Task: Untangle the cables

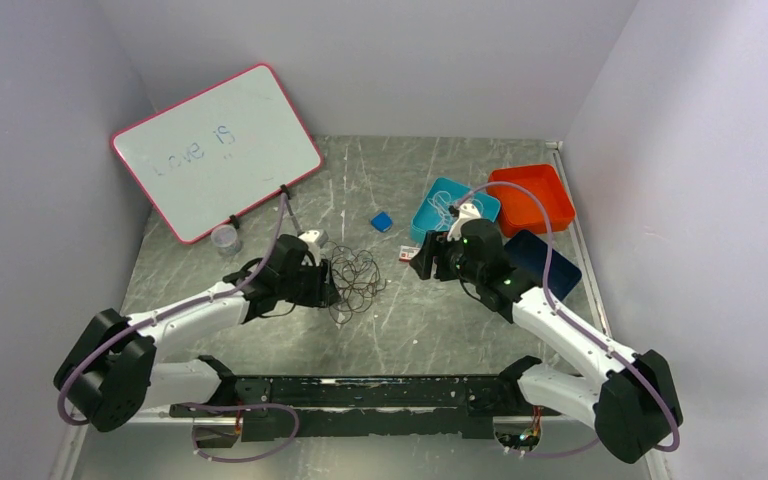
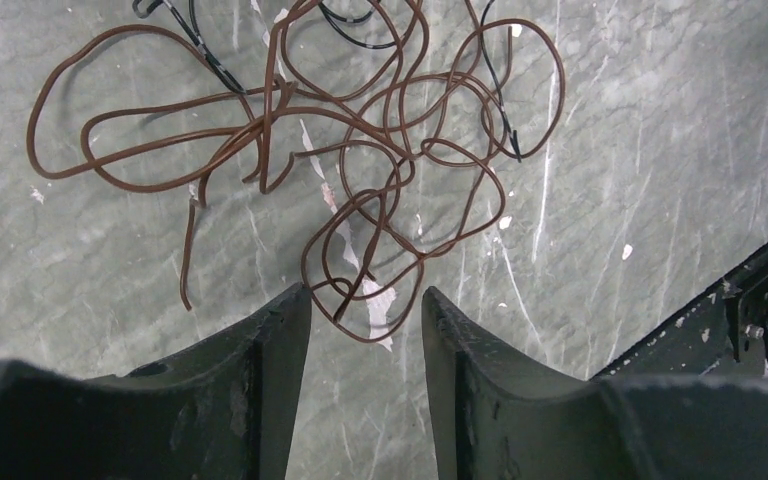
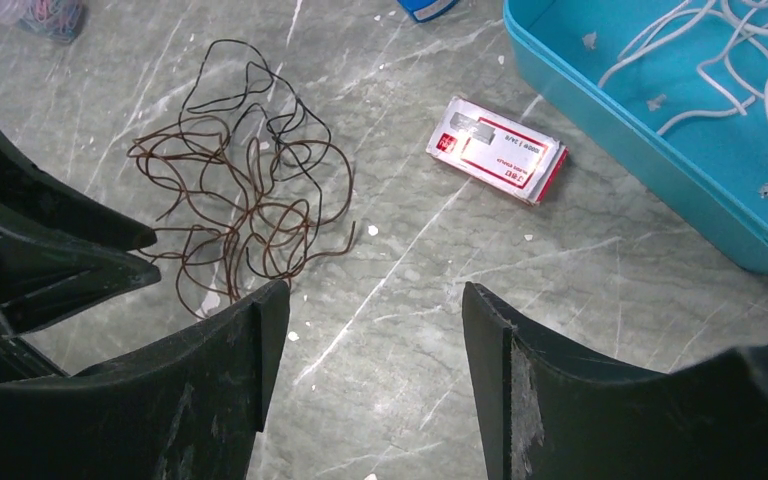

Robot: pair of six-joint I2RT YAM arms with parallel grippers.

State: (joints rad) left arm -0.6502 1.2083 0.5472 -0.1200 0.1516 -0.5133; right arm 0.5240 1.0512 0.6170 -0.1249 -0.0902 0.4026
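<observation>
A tangle of thin brown and black cables (image 1: 357,278) lies on the grey table between the two arms. In the left wrist view the brown loops (image 2: 360,160) spread just ahead of my fingers, with thin black wire (image 2: 495,100) at the far side. My left gripper (image 2: 363,292) is open, its tips at the nearest brown loop, holding nothing. My right gripper (image 3: 370,288) is open and empty above bare table, to the right of the tangle (image 3: 245,200). White cables (image 3: 720,60) lie in a teal bin (image 3: 600,130).
A small red and white box (image 3: 497,150) lies between the tangle and the teal bin. An orange bin (image 1: 532,198) and a dark blue bin (image 1: 542,262) stand at the right. A whiteboard (image 1: 215,150), a small cup (image 1: 225,237) and a blue block (image 1: 381,221) are at the back.
</observation>
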